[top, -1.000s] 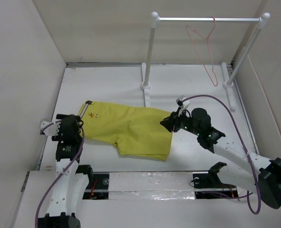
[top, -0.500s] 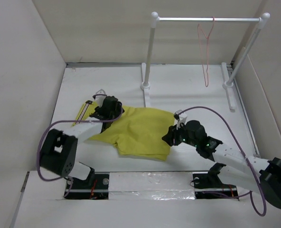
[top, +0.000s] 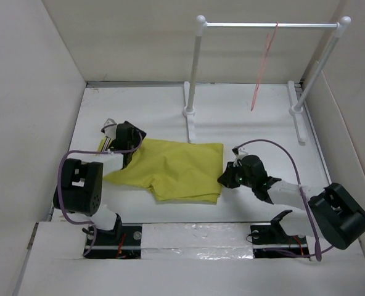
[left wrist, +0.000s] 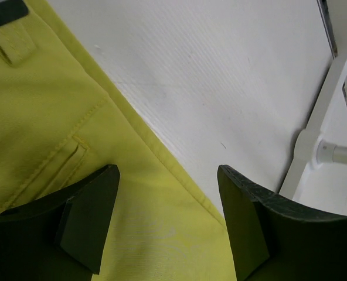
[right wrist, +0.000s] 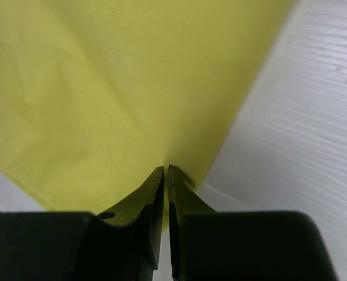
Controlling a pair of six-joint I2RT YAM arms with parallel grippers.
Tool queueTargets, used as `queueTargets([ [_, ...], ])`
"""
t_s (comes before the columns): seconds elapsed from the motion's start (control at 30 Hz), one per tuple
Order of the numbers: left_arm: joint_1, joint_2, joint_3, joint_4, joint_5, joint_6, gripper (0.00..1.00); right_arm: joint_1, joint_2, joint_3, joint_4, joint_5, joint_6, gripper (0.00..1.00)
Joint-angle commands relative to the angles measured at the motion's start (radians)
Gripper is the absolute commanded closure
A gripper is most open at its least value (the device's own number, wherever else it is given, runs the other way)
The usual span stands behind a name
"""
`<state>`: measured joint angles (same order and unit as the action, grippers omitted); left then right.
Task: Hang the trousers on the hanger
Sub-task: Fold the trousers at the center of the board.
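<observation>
White table (top: 164,108), trousers (top: 173,166) nipped by right gripper (right wrist: 165,171), beneath splayed left gripper (left wrist: 166,172)

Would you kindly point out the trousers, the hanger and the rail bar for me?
trousers (top: 176,169), top view, middle of the yellow cloth
hanger (top: 260,77), top view, midway down its wire
rail bar (top: 238,25), top view, bare stretch of metal
</observation>
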<state>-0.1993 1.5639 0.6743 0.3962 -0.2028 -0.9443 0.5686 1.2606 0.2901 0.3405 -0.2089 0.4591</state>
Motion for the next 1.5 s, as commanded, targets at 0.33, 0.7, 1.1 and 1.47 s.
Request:
queueTargets([
  [0.33,-0.023,-0.413,-0.248,-0.01,-0.102,-0.122,0.38,-0.063,-0.023,0.266,-0.168,0.071,-0.168,0.8],
  [0.7,-0.445,-0.417,-0.134,0.015,-0.181,0.119,0.91,-0.027,0.316,0.495,0.024,-0.001,-0.146,1.0],
  [1.1,-0.659,-0.271,-0.162,0.176,-0.113,0.209,0.98,0.019,0.176,0.382,-0.03,0.233,-0.164,1.0],
  [1.47,-0.683,-0.28,-0.079,0.127,-0.201,0.312,0.98,0.204,0.108,0.095,-0.011,0.163,-0.042,1.0],
])
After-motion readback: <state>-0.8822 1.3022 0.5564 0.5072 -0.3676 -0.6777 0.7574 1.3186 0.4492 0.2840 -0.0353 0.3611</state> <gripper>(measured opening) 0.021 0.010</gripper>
